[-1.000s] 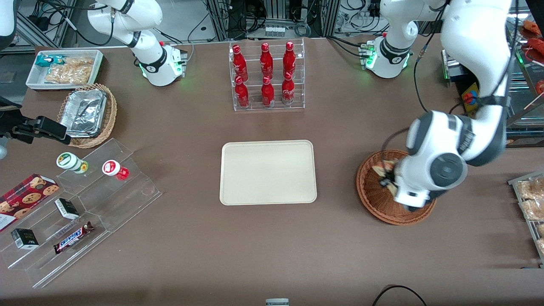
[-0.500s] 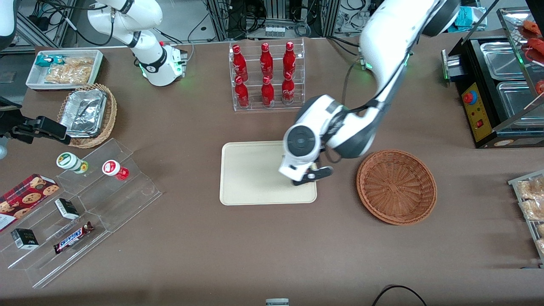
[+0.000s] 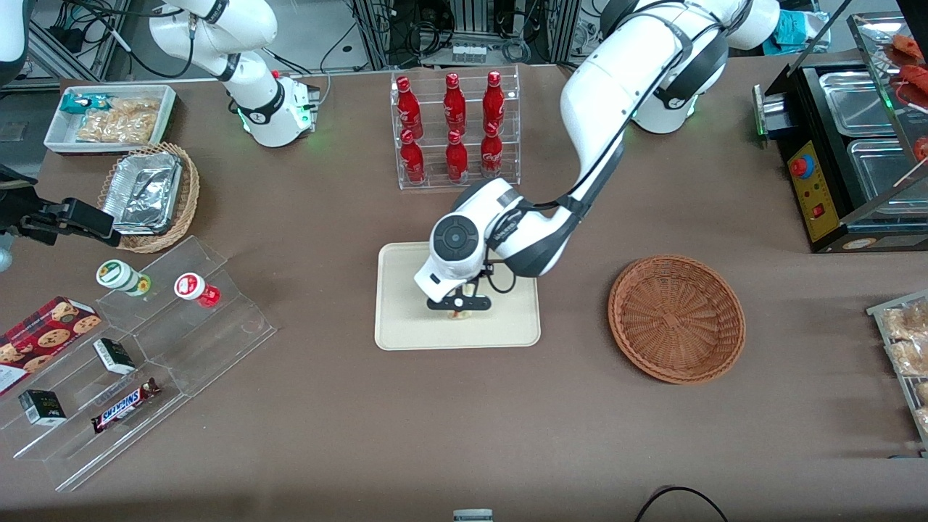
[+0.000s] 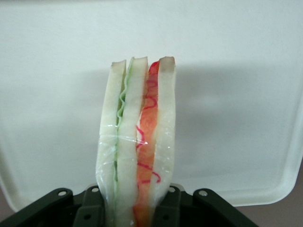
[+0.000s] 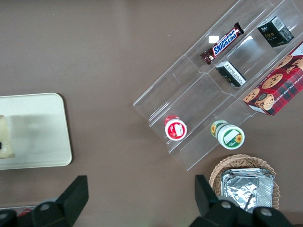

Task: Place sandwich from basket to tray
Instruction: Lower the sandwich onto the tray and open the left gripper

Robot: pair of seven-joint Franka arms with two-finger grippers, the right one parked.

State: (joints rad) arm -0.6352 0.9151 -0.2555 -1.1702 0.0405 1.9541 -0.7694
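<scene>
Sandwich (image 4: 137,142) clamped in gripper (image 3: 458,304), seemingly just above tray (image 3: 406,330).

The working arm (image 3: 623,80) is seen clad in glossy white shells, broken by dark grey bands at its joints. A round dark grey cap (image 3: 455,237) is set into the wrist housing just above the claw (image 3: 457,304), whose black body is carried on a white flange. A thin black cable (image 3: 598,170) is strung along the forearm. Four bright screws (image 4: 62,192) are sunk into the claw's black base.
</scene>
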